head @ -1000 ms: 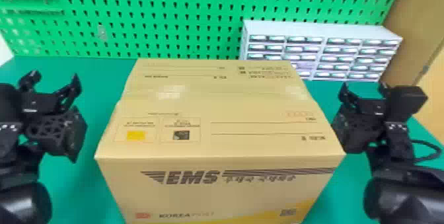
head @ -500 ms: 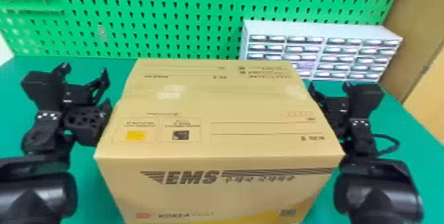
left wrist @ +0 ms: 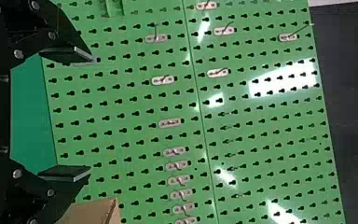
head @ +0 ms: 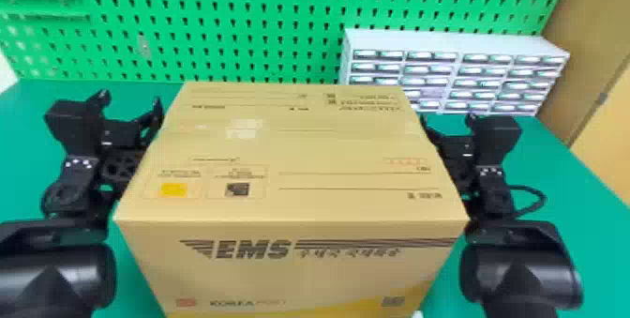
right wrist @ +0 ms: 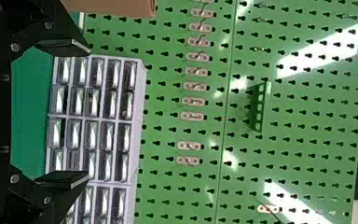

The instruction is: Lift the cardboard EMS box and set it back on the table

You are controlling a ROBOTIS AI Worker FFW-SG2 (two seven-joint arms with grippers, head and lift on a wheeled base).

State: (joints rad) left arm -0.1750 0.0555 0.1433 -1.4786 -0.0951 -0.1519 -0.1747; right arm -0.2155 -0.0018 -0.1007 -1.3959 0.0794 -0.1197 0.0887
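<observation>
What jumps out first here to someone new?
The big tan cardboard EMS box, square in the middle on the green tabletop. Then the two black robot arms, left and right, flanking it. Behind, a bright green pegboard wall with a pale drawer cabinet at its foot, right of centre.

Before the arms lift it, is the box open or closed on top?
Closed: the top of the box lies flat across, its flaps meeting with no gap showing into the inside.
</observation>
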